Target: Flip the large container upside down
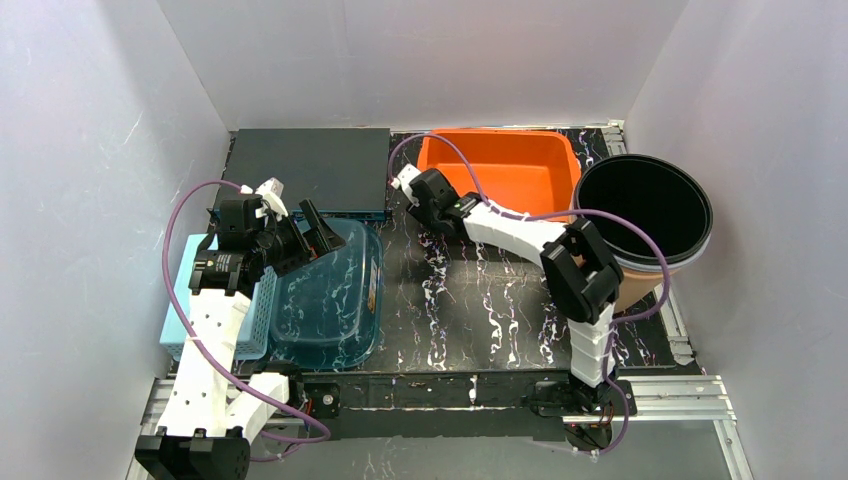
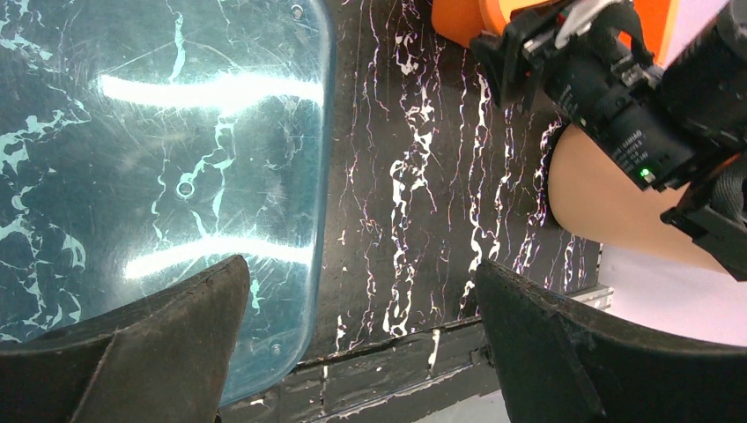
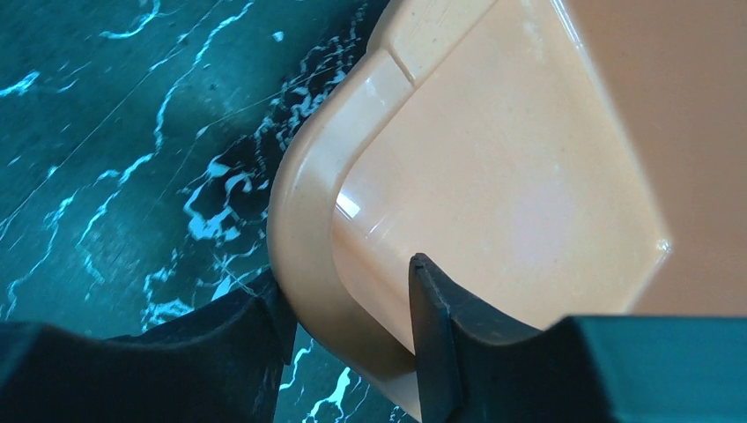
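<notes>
The large container (image 1: 520, 172) is an orange rectangular tub standing upright, open side up, at the back middle of the table. My right gripper (image 1: 410, 188) is at its near-left corner. In the right wrist view the gripper (image 3: 348, 273) straddles the tub's rounded corner rim (image 3: 299, 203), one finger outside and one inside against the wall, shut on it. My left gripper (image 1: 315, 235) hovers wide open over a translucent blue bin (image 1: 330, 295). Nothing is between its fingers in the left wrist view (image 2: 359, 264).
A light blue mesh basket (image 1: 215, 320) sits left of the blue bin. A dark flat box (image 1: 310, 165) lies at the back left. A round black-lined bucket (image 1: 645, 205) stands at the right, beside the tub. White walls enclose the table.
</notes>
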{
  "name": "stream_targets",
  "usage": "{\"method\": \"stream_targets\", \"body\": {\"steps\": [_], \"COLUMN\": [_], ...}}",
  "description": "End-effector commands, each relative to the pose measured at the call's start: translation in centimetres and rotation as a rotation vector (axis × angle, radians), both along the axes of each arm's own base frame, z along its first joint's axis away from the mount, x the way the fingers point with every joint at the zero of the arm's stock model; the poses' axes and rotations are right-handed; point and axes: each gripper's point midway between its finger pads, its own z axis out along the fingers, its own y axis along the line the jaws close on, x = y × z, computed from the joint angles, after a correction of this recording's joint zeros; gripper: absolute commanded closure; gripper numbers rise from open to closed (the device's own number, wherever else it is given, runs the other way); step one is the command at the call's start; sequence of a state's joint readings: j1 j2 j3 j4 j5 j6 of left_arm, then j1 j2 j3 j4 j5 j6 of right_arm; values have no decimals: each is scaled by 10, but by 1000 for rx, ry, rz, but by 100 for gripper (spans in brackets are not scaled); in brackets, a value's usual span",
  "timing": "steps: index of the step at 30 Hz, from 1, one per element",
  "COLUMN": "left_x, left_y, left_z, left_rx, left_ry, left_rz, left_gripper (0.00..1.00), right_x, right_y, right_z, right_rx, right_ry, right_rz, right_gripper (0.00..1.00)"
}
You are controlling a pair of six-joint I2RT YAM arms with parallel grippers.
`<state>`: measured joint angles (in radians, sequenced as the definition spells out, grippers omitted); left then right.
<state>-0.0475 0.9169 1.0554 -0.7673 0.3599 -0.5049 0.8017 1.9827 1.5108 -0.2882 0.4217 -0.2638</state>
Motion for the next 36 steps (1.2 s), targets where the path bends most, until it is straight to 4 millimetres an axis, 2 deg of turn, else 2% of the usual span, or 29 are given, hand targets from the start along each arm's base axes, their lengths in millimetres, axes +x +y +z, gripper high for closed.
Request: {"method": "stream_targets", "body": {"steps": [1,6,13,17,22,29,36], "left_x": [-2,0,13,26,47,78,100], "left_y": [-2,-5,-20,-34,-47,-58,-66], "left_z": [7,9,20,28,37,49,27], "left_rx": [-11,-35,-143,-261,-409,-509,-520], "left_ry": [-15,-18,-36,-49,-56,-72,-3], "left_rz": [-15,-19,-26,-30,-7,-18,-63], "left_gripper": [2,2,2,2,2,2,8], "right_x": [-10,-31,-57,-77,-99,-142,-169], "right_y": [29,43,63,73,77,98,111], "right_z": [41,43,81,109,127,132,130], "right_rx": [215,276,451,579,668,706,714], "right_ry": [-43,14,12,-17,-11,25,46], "right_rz": [94,218,351,451,532,660,726], "right_gripper": [66,84,93,93,93,93,93]}}
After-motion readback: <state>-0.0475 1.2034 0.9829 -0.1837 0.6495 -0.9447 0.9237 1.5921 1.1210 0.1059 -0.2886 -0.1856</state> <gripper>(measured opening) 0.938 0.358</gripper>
